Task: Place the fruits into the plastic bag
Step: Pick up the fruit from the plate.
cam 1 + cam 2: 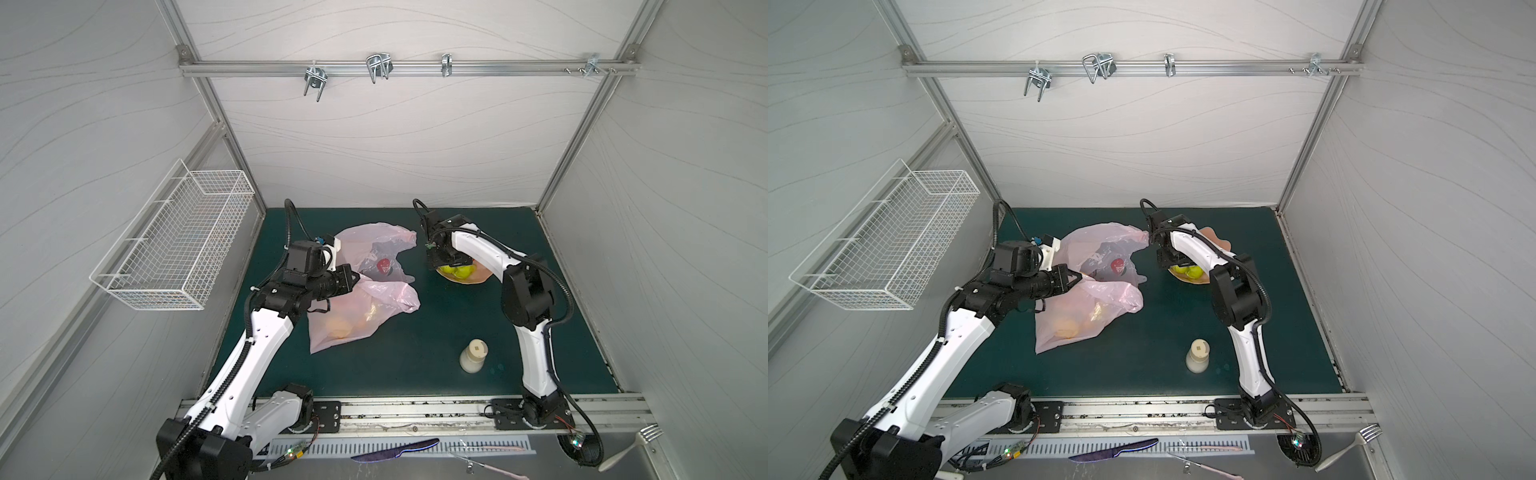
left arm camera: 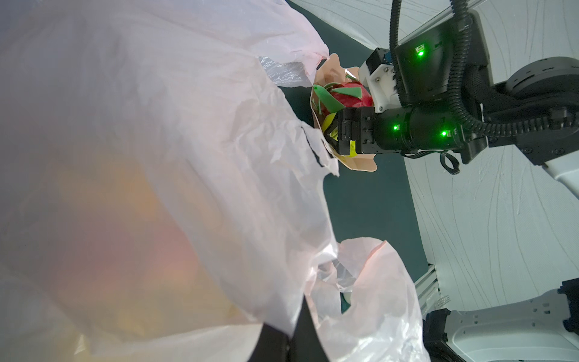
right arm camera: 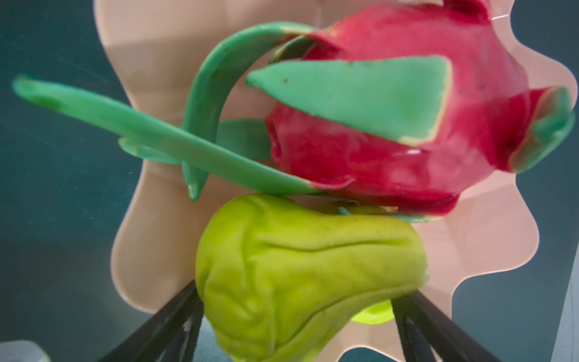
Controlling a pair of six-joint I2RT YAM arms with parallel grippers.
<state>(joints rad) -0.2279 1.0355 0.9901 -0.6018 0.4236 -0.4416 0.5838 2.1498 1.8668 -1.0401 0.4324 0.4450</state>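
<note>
Far left, on the wall: white wire basket (image 1: 174, 241). Next, left gripper (image 1: 354, 277), clenched on a fold of the plastic bag (image 1: 386, 299), black fingers (image 2: 275, 341) pinching the thin film in the left wrist view. Bag sprawled on the green mat (image 1: 415, 374), crinkled and pale pink, red fruit showing through (image 1: 383, 264) toward the back. Inside the nearer half, blurred orange and yellow fruits (image 1: 353, 326), seen through the film. Right of the bag, near it: wavy-edged peach plate (image 1: 473, 277). Over it, right gripper (image 3: 296, 294), fingers closed on a green pear (image 3: 307, 269). Touching that pear, also on the plate: red dragon fruit (image 3: 391, 125) with green leaves. Nearer the front, upright: cream bottle (image 1: 473, 355). Far right, off the mat: fork (image 1: 636, 446).
</note>
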